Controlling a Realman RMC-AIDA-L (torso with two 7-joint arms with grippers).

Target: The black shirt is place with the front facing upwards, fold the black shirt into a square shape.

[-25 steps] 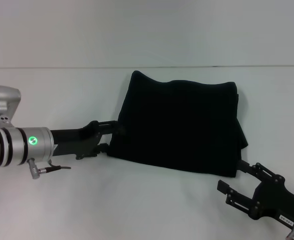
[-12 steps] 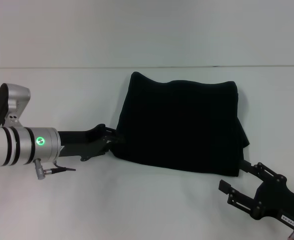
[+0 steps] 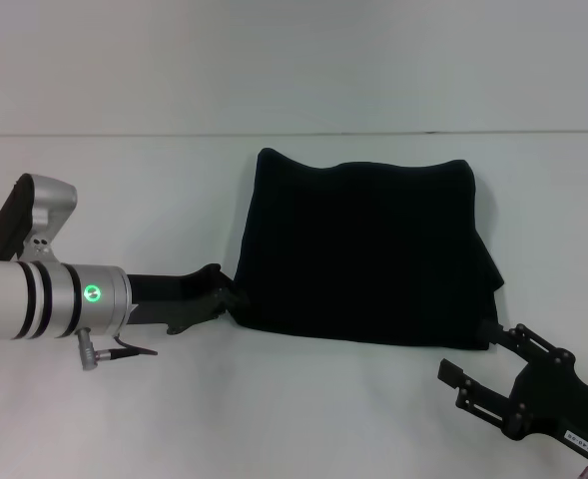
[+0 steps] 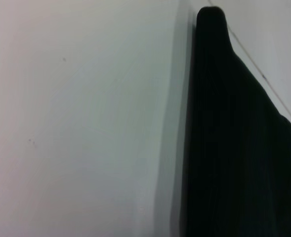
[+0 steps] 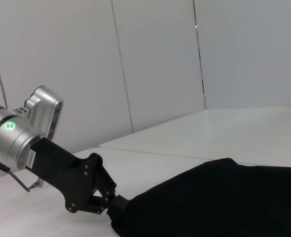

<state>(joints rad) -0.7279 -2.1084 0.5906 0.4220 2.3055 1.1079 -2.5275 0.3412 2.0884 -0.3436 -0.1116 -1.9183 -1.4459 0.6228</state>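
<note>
One black shirt (image 3: pixel 363 249) lies folded on the white table (image 3: pixel 124 190), with lots of bare room on its left. The left gripper (image 3: pixel 229 296) seems to pinch the shirt's near left corner. The right gripper (image 3: pixel 478 354) is spread wide at the near right corner.

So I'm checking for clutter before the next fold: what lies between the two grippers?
In the head view, only the black shirt's near edge and bare white table lie between the left gripper and the right gripper.
</note>
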